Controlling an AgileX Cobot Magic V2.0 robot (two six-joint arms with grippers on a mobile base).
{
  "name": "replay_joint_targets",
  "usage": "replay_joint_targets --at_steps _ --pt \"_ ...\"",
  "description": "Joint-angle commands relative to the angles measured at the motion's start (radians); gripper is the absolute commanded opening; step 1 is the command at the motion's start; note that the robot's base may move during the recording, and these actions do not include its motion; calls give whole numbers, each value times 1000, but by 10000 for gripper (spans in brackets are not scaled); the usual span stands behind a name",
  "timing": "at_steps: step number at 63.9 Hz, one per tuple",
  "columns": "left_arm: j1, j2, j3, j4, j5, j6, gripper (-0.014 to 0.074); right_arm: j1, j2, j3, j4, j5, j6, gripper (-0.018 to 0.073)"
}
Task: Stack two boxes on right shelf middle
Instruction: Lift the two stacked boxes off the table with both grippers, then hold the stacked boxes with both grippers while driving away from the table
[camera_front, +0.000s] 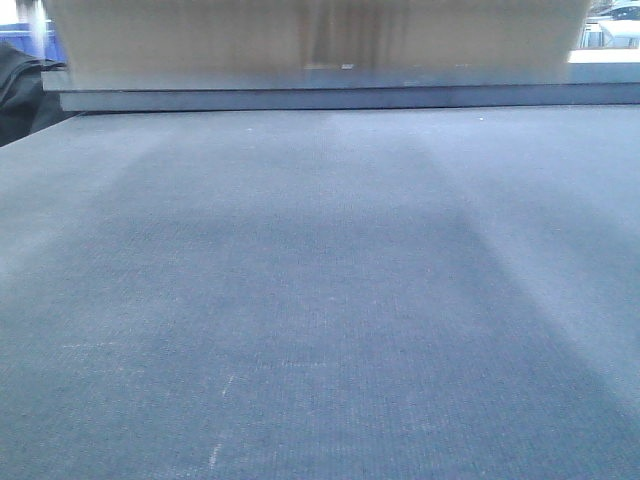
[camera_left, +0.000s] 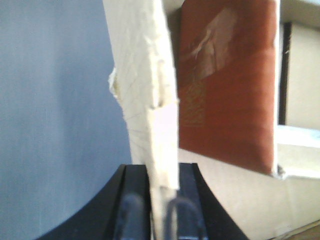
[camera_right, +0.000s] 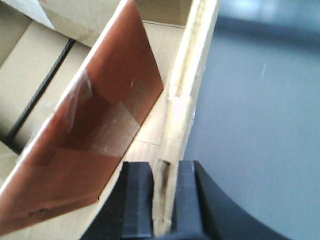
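Two pincers hold one box (camera_front: 320, 40), blurred at 12 o'clock along the far edge of the grey tabletop (camera_front: 320, 300); whether it is lifted clear I cannot tell. The left pincer (camera_left: 162, 210) is narrowed onto a torn cardboard wall, the right pincer (camera_right: 163, 200) onto another wall likewise. For a good carry, I judge both arms should rise level and matched, since thin card may tear or slip out. A brown flap (camera_right: 90, 125) leans loose inside. Open tabletop spreads from 3 through 6 to 9 o'clock; the shelf is not in view.
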Motion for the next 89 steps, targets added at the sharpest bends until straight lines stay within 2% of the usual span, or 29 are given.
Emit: replay_joint_targets --at_steps 1,89 --pt "1 -29 -58 -40 -31 6 -111 -2 -25 -47 -11 -25 -9 -151" --pt "1 -29 -71 -32 -31 6 -111 -2 -38 -59 -11 -33 -9 -151"
